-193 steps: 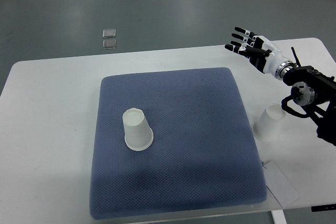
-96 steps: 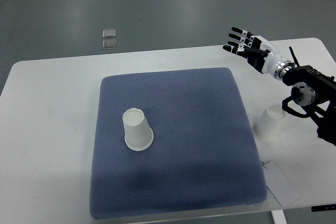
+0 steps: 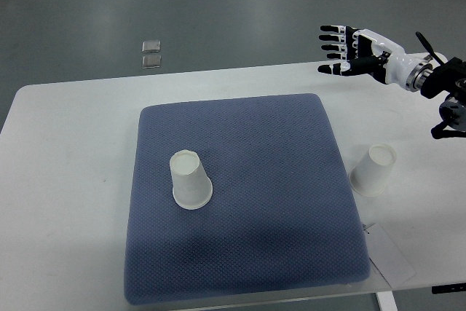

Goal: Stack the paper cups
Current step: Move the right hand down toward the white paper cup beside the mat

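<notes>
My right hand (image 3: 357,52) hovers at the far right with fingers (image 3: 331,40) spread wide, holding nothing. I count two cups: one (image 3: 191,180) upside down on the blue mat (image 3: 291,151), one (image 3: 373,170) on the bare tabletop (image 3: 65,180). A clumsy reach could topple either.

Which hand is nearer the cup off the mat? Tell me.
Right. The right hand hovers up beyond the cup, fingers spread, holding nothing. The left hand is out of view.
</notes>
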Controlling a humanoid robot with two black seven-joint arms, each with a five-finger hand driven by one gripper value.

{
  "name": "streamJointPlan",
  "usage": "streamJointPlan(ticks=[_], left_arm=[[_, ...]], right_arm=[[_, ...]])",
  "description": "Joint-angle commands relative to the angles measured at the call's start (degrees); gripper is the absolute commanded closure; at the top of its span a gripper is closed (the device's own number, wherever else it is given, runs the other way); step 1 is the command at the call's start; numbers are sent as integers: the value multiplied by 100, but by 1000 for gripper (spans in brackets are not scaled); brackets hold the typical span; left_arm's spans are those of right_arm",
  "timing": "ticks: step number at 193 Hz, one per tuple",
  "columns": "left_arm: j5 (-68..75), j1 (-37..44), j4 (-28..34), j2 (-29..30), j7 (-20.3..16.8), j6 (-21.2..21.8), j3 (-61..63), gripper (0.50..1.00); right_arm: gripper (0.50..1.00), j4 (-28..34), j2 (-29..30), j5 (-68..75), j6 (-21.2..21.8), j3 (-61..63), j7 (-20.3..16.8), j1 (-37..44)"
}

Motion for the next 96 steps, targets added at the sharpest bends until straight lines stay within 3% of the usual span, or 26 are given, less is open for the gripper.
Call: streamJointPlan(ticks=[1,60,96], left_arm=[[1,1,0,0,0,-6,1,500],[1,1,0,0,0,3,1,500],[1,1,0,0,0,-6,1,500]], right_arm=[[585,358,-400,-734,208,-93,41,25],[585,1509,-1657,-2851,858,-488,392,139],[585,1853,-2061,-3730,1096,-769,516,262]])
